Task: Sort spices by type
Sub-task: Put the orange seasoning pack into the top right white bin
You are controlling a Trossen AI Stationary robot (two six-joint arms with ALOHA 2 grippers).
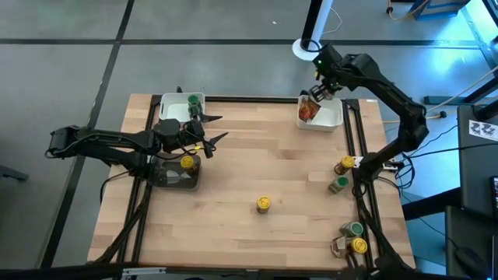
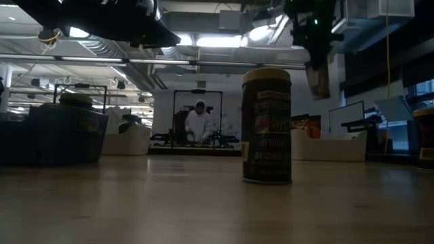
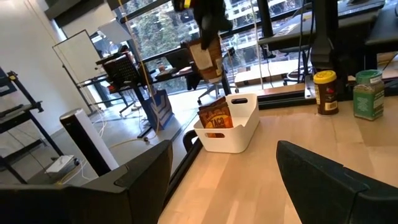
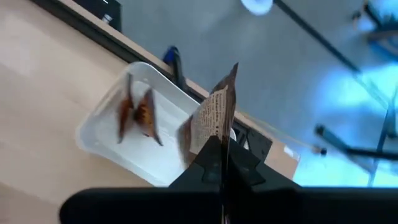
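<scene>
My right gripper [image 1: 317, 92] hangs over the white tray [image 1: 333, 118] at the table's far right, shut on a brown-orange packet [image 3: 205, 57]. Another packet [image 1: 307, 113] stands inside that tray. My left gripper [image 1: 216, 128] is open and level above the dark tray [image 1: 173, 177], which holds a yellow-lidded jar [image 1: 187, 162]. A green-lidded jar [image 1: 193, 101] is in the far-left white tray [image 1: 170, 107]. One yellow-lidded jar [image 1: 264, 204] stands upright on the table's middle. My right gripper pinches the packet's upper edge [image 4: 219, 134] between its two shut fingers, coming from above and slanting down. The packet hangs below the fingers, clear of the white tray [image 4: 106, 140] and the packets [image 4: 140, 115] lying in it.
Along the right edge stand a yellow-lidded jar [image 1: 345, 165] and a green-lidded one [image 1: 339, 184], with a green [image 1: 355, 229] and a yellow [image 1: 359, 245] jar nearer the front. A person shows in the room beyond the table [image 2: 199, 122].
</scene>
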